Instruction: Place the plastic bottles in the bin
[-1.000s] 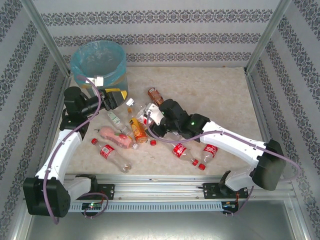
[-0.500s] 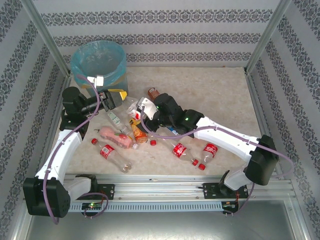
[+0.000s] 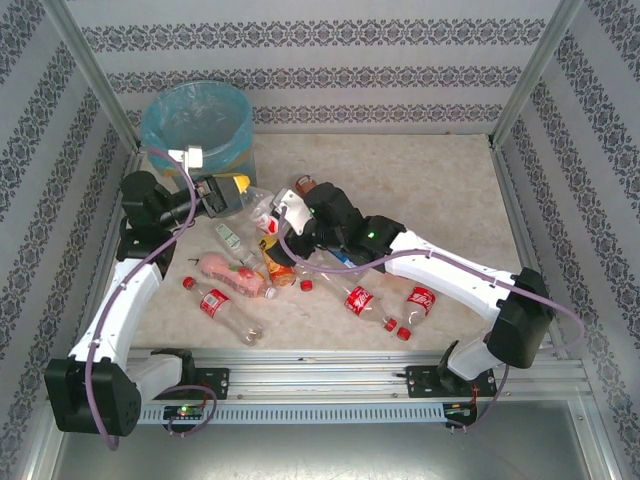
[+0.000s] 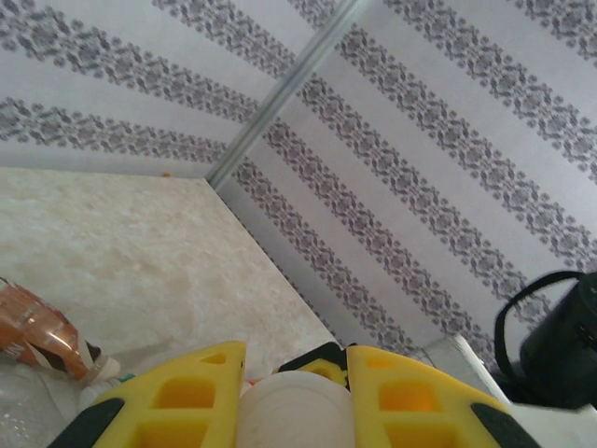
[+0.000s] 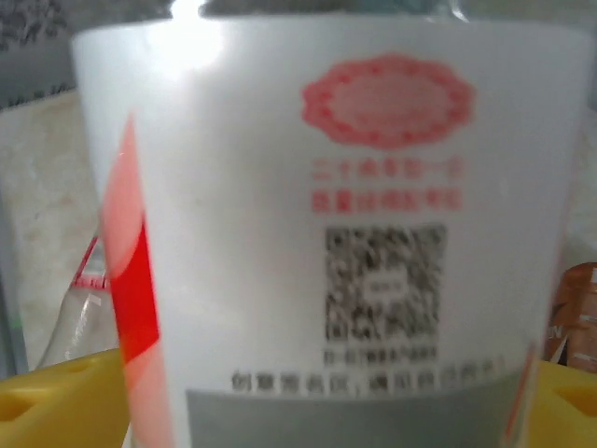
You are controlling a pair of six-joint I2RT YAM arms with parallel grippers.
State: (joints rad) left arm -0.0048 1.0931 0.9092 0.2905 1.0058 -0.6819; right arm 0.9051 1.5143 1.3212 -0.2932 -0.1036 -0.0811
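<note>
The bench [image 3: 440,190] has a big round blue bin [image 3: 172,140] in its far left corner. A blue bag lines the bin, and what lies inside it cannot be told. The left pincer [image 3: 232,188] is just beside the bin's near wall. It is nearly closed, and its yellow fingers [image 4: 187,397] hug a white round thing [image 4: 297,411]. The right pincer [image 3: 283,212] is close by and is letting go of a white-label bottle [image 5: 326,233]. A pink bottle [image 3: 235,275] and red-label bottles [image 3: 358,300] lie on the bench nearer the arms.
</note>
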